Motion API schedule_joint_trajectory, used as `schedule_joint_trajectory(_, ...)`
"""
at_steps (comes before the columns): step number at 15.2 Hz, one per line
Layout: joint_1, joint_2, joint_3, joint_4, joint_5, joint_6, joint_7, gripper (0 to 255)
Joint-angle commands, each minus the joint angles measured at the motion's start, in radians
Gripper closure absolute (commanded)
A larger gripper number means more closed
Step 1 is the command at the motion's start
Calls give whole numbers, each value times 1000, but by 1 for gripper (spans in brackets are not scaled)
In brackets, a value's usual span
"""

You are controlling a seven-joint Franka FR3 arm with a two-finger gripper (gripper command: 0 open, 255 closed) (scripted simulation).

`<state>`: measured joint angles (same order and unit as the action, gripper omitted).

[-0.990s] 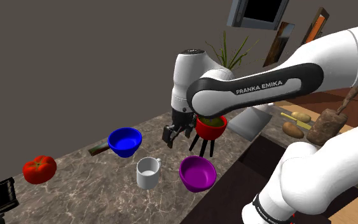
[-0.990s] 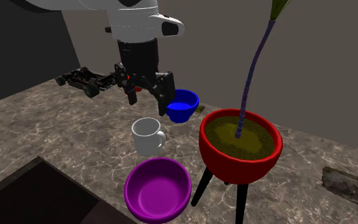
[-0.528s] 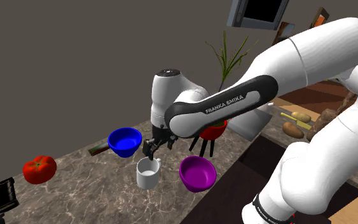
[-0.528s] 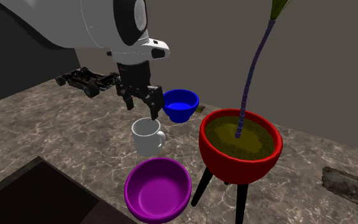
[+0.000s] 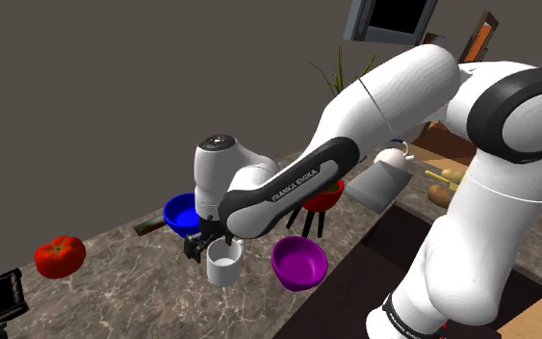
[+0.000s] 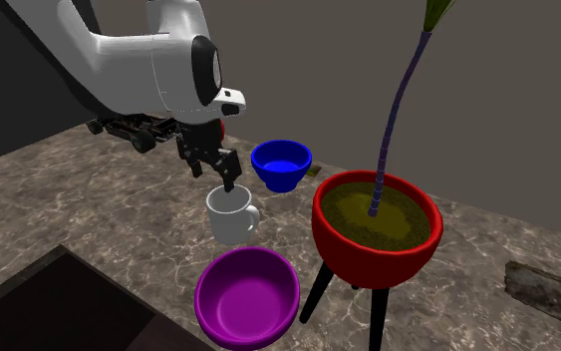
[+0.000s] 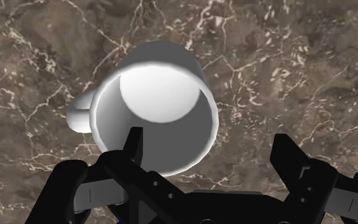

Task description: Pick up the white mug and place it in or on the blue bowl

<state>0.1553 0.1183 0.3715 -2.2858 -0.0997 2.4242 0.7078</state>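
Note:
The white mug [image 5: 224, 263] stands upright on the marble counter between the blue bowl [image 5: 188, 214] and a purple bowl [image 5: 299, 262]. My gripper [image 5: 204, 247] hangs open just above the mug's rim, on the side toward the blue bowl. In the second exterior view the gripper [image 6: 213, 175] hovers over the mug [image 6: 231, 213], with the blue bowl [image 6: 281, 165] behind it. In the wrist view the mug [image 7: 155, 118] lies just below the gripper [image 7: 210, 149]. One finger [image 7: 133, 143] is over its opening and the other stands outside its wall; neither touches it.
A red planter on black legs [image 6: 378, 227] stands close beside the mug, and the purple bowl [image 6: 247, 296] lies in front. A tomato [image 5: 60, 255] and a toy car [image 6: 134, 127] sit farther off. A dark recess [image 6: 59, 299] borders the counter.
The arm has swung from beside the red planter down and across to the mug. The gripper dropped close over the rim and stayed open. The mug has not moved.

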Motion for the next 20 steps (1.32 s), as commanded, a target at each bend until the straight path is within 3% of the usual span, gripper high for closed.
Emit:
schedule_joint_trajectory(1, 9, 45, -2, 17, -28, 26, 28, 0)
schedule_joint_trajectory(7, 20, 120, -21, 10, -80, 103, 64, 0)
schedule_joint_trajectory(15, 20, 120, -22, 10, -80, 103, 64, 0)
schedule_joint_trajectory(16, 20, 120, -22, 10, -80, 103, 64, 255)
schedule_joint_trajectory(20, 20, 120, -22, 10, -80, 103, 64, 255)
